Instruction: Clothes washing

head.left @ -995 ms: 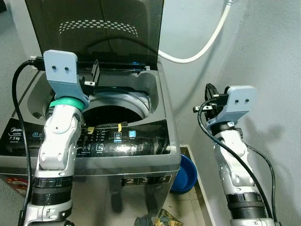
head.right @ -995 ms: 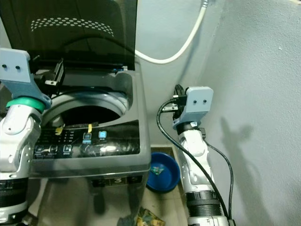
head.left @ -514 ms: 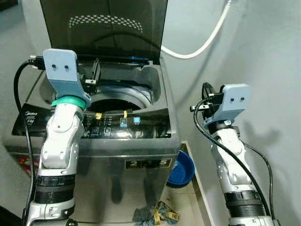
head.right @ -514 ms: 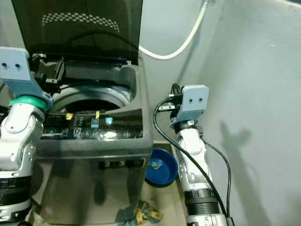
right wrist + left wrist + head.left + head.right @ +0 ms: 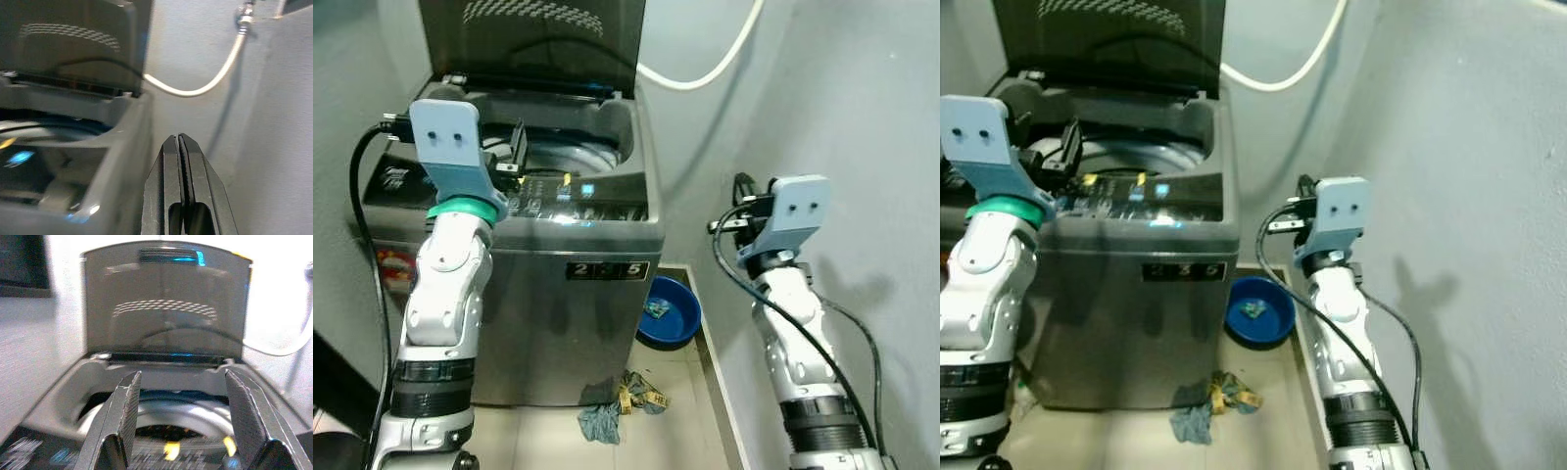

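The washer (image 5: pixel 568 245) stands at 11 o'clock, lid (image 5: pixel 538 39) up, drum (image 5: pixel 171 413) exposed. The left gripper (image 5: pixel 178 421) hovers over its front edge, fingers spread. The right gripper (image 5: pixel 182 161), at 3 o'clock beside the washer, is pressed closed and empty. A blue basin (image 5: pixel 668 311) and rags (image 5: pixel 617 401) lie on the floor at 6 o'clock.

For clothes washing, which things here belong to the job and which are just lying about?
Belongs to the job:
washing machine, lid raised
white hose on the wall
left gripper, open, facing the drum
right gripper, shut, beside the machine

Lying about:
blue basin on the floor
crumpled cloth and yellow wrapper at the machine's foot
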`<state>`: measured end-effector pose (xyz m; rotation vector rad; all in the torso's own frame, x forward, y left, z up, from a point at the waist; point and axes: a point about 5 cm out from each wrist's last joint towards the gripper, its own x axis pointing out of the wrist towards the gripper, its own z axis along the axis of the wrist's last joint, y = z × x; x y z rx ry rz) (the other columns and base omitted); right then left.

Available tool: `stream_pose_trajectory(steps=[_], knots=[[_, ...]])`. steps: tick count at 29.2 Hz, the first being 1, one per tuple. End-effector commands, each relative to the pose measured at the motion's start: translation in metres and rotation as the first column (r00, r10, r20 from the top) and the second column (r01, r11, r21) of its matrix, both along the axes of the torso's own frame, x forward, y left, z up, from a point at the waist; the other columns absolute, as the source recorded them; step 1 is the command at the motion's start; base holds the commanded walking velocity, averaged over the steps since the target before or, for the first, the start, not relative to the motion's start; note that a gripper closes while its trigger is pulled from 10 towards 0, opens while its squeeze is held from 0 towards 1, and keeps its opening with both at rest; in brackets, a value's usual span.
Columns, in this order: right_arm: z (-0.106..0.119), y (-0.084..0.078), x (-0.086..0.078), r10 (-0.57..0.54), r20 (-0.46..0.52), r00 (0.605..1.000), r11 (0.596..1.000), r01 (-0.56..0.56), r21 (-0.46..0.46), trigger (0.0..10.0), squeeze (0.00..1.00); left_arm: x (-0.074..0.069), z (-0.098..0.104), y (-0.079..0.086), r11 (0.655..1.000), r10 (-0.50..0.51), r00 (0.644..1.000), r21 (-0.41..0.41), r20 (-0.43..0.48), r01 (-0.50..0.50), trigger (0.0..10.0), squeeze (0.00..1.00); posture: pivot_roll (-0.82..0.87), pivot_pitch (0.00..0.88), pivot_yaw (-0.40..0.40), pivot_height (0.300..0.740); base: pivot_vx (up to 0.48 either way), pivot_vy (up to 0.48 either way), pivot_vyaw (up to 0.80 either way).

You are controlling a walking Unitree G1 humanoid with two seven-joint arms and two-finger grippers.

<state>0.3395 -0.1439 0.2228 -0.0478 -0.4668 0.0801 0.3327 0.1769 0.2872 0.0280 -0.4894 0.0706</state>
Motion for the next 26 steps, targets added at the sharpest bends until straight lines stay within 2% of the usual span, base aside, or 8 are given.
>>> stream_pose_trajectory(steps=[1,5,10,19,21,22,24,26], knots=[[-0.005,-0.004,0.001,-0.015,-0.021,1.0,1.0,0.015,-0.007,10.0,0.0,0.002,-0.002,-0.004,1.0,-0.009,1.0,0.001,-0.009,0.009,10.0,0.0,0.11,0.0,-0.017,0.74,-0.371,0.0,0.0],[-0.005,-0.004,0.001,-0.012,-0.023,1.0,1.0,0.012,-0.017,10.0,0.0,0.002,-0.002,-0.004,1.0,-0.009,1.0,0.0,-0.008,0.009,10.0,0.0,0.11,0.0,-0.017,0.74,-0.371,0.0,0.0],[-0.006,-0.003,0.001,-0.007,-0.023,1.0,1.0,0.006,-0.027,10.0,0.0,0.002,-0.002,-0.004,1.0,-0.008,1.0,0.0,-0.008,0.008,10.0,0.0,0.11,0.0,-0.017,0.74,-0.325,0.0,0.47],[-0.013,0.003,-0.002,0.042,-0.042,0.998,0.996,-0.045,-0.082,10.0,0.0,0.004,-0.005,-0.009,1.0,-0.024,0.999,0.01,-0.027,0.024,10.0,0.0,0.11,0.0,-0.013,0.74,0.0,0.0,0.79],[-0.018,0.007,-0.003,0.074,-0.061,0.995,0.991,-0.08,-0.103,10.0,0.0,0.004,-0.007,-0.01,0.999,-0.029,0.999,0.014,-0.029,0.029,10.0,0.0,0.11,0.0,-0.013,0.74,0.0,0.0,0.8],[-0.031,0.012,-0.006,0.12,-0.102,0.988,0.982,-0.133,-0.135,10.0,0.0,0.004,-0.01,-0.013,0.999,-0.037,0.999,0.019,-0.039,0.038,10.0,0.0,0.11,0.0,-0.01,0.74,0.0,0.0,0.79],[-0.031,0.012,-0.006,0.12,-0.102,0.988,0.982,-0.133,-0.135,10.0,0.0,0.004,-0.01,-0.013,0.999,-0.037,0.999,0.019,-0.039,0.038,10.0,0.0,0.11,0.0,-0.01,0.74,0.0,0.0,0.79],[-0.054,0.017,-0.012,0.175,-0.184,0.967,0.964,-0.207,-0.167,10.0,0.0,0.005,-0.017,-0.017,0.998,-0.052,0.997,0.024,-0.062,0.054,10.0,0.0,0.1,0.0,-0.01,0.74,0.0,0.0,0.79]])
